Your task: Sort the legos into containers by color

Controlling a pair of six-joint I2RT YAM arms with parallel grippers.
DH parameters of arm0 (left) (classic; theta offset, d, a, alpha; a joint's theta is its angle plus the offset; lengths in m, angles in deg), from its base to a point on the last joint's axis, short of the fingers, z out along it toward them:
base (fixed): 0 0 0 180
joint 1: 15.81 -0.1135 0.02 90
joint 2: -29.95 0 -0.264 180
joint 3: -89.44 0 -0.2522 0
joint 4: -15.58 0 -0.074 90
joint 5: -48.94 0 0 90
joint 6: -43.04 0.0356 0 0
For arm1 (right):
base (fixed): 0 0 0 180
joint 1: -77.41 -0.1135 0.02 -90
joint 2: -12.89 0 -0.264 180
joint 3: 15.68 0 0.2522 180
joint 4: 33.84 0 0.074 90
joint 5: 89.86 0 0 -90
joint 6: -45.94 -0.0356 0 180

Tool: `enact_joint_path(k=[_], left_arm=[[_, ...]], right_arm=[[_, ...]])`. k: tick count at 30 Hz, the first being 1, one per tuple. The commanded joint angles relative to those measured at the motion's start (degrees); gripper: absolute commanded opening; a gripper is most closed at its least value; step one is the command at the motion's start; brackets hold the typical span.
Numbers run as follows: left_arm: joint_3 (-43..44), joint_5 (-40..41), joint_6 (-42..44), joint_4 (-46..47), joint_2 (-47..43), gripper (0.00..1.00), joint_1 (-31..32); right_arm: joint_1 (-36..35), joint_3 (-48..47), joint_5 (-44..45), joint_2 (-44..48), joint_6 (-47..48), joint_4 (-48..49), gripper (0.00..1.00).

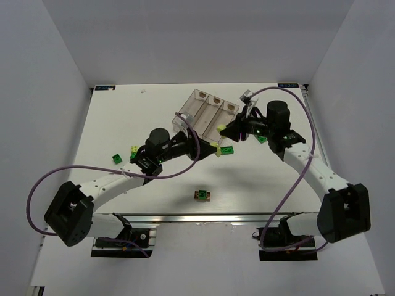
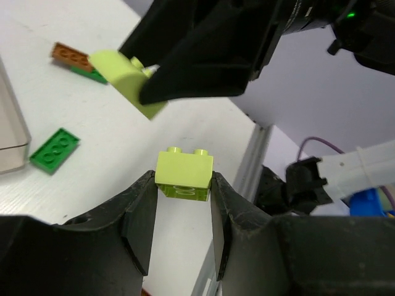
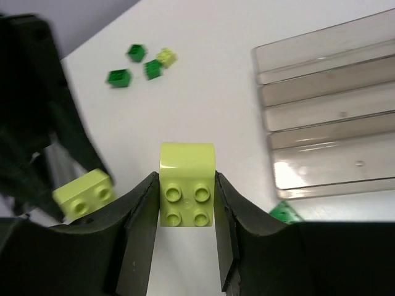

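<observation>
Left jaws pinching a small yellow-green brick [image 2: 184,176], right jaws pinching a rounded yellow-green brick [image 3: 187,185], clear bins [image 1: 202,106] nearby.

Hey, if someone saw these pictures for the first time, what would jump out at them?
The two hands are close together mid-table, each shut on a pale brick: the left hand on a square yellow-green brick, the right hand on a curved yellow-green brick. Just beyond them sits the clear three-bin tray, with loose green bricks off to the left.
</observation>
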Motion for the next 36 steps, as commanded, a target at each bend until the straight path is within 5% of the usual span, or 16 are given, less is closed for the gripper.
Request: enact_joint_path(k=[1, 16, 24, 32, 33, 36], left_arm=[[5.2, 7.1, 4.2, -15.0, -1.0, 0.0, -0.1], [4.8, 24.6, 7.3, -24.1, -11.9, 0.0, -0.4], [4.1, 22.2, 7.6, -23.2, -11.2, 0.0, -0.4], [3.8, 22.3, 8.2, -22.9, -11.2, 0.0, -0.4], [3.8, 22.3, 8.2, -23.0, -11.3, 0.0, -0.4], [3.7, 22.9, 8.6, -23.0, -11.5, 0.0, -0.4]], right_arm=[[0.5, -6.5, 11.4, -4.6, 4.0, -1.1, 0.0], [0.5, -25.2, 25.0, -33.9, 1.8, 5.8, 0.01], [0.6, -30.8, 25.2, -43.1, 0.9, 6.1, 0.14], [0.8, -31.7, 25.6, -44.3, 1.7, 4.1, 0.48], [0.8, -31.8, 25.5, -44.1, 1.9, 3.8, 0.89], [1.0, -32.2, 25.3, -42.5, 3.0, 1.7, 0.89]])
